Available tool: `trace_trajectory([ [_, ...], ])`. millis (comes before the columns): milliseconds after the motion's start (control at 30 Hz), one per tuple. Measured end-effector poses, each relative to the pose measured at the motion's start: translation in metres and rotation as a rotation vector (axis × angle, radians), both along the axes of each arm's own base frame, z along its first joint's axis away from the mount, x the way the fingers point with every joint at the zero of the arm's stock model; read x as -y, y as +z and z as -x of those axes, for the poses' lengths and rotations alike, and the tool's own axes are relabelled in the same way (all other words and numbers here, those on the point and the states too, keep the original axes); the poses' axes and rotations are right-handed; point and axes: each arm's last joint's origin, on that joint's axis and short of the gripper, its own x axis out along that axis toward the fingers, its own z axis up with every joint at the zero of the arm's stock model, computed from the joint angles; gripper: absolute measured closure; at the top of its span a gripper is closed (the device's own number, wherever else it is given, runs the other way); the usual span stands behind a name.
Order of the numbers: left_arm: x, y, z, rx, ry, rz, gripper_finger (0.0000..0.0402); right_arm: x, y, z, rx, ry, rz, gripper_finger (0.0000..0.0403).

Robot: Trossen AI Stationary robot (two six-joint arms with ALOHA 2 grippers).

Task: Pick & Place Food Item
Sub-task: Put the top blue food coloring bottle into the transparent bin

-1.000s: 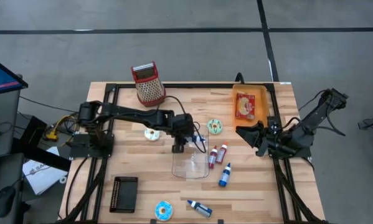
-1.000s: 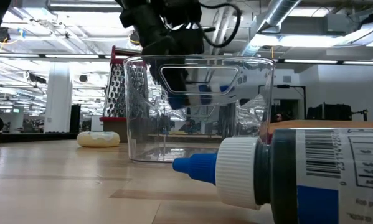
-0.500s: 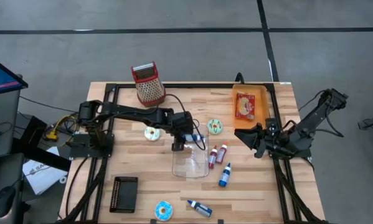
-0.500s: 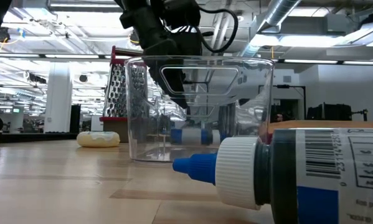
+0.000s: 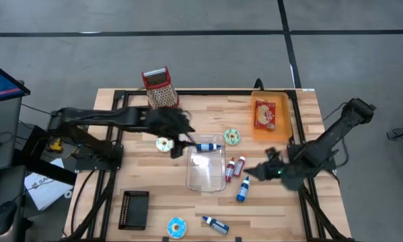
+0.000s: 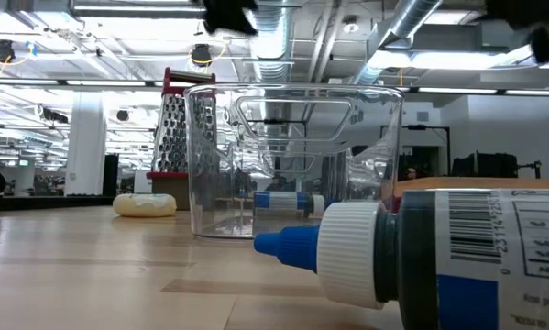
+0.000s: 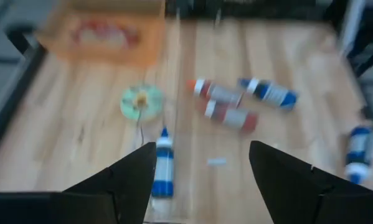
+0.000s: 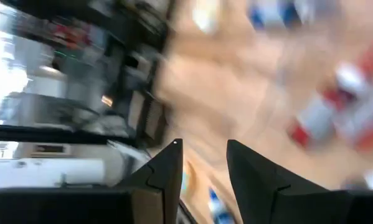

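A clear plastic container [image 5: 206, 169] [image 6: 292, 160] stands mid-table. A blue-and-white bottle [image 5: 206, 146] [image 7: 163, 169] lies on its side on the container's floor, at the far end. My left gripper [image 5: 179, 145] [image 7: 203, 146] hangs open above the table, left of the container, with nothing between its fingers. My right gripper [image 5: 250, 173] [image 8: 202, 144] hovers right of the container, beside two red bottles [image 5: 234, 167] and a blue bottle [image 5: 242, 189]. A gap shows between its fingers and nothing is in it.
Around the container lie a green donut [image 5: 232, 137], a white donut [image 5: 163, 144] and a blue donut [image 5: 177, 226]. Another bottle [image 5: 215, 224] lies at the near edge. A grater [image 5: 159, 89], an orange tray [image 5: 267, 114] and a black basket [image 5: 134, 210] stand farther out.
My left gripper has opened and let go of the blue-and-white bottle, which dropped onto the container's floor. The gripper then rose out of the container and drew back toward the table's left edge. My right gripper has come down toward the near left, rolling, toward the loose bottles.
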Motion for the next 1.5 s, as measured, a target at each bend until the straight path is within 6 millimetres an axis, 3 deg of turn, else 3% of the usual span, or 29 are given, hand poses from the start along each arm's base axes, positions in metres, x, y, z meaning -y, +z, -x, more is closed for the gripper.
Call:
trace_trajectory([
  [133, 0.011, 0.034, 0.037, 0.123, 0.038, 0.004, 0.0147, -0.025, -0.013, -0.020, -0.211, 0.007, -0.120, 0.0285],
  [267, 0.023, 0.052, 0.065, 0.190, 0.053, 0.006, 0.0147, -0.045, -0.009, -0.033, -0.511, -0.047, -0.117, 0.0285],
  [400, 0.035, 0.060, 0.079, 0.232, 0.037, 0.001, 0.0148, -0.062, -0.001, -0.045, -0.645, -0.153, -0.091, 0.0278],
  [533, 0.045, 0.060, 0.081, 0.233, 0.004, -0.002, 0.0146, -0.076, -0.005, -0.064, -0.669, -0.203, -0.121, 0.0244],
  [800, 0.053, 0.061, 0.084, 0.238, -0.042, -0.015, 0.0158, -0.066, -0.040, -0.095, -0.798, -0.307, -0.129, 0.0165],
  [1100, 0.055, 0.064, 0.088, 0.256, -0.059, -0.011, 0.0163, -0.059, -0.063, -0.086, -0.901, -0.338, -0.092, 0.0169],
  [1500, 0.055, 0.066, 0.087, 0.277, -0.057, -0.003, 0.0164, -0.050, -0.101, -0.080, -0.870, -0.331, -0.131, 0.0169],
])
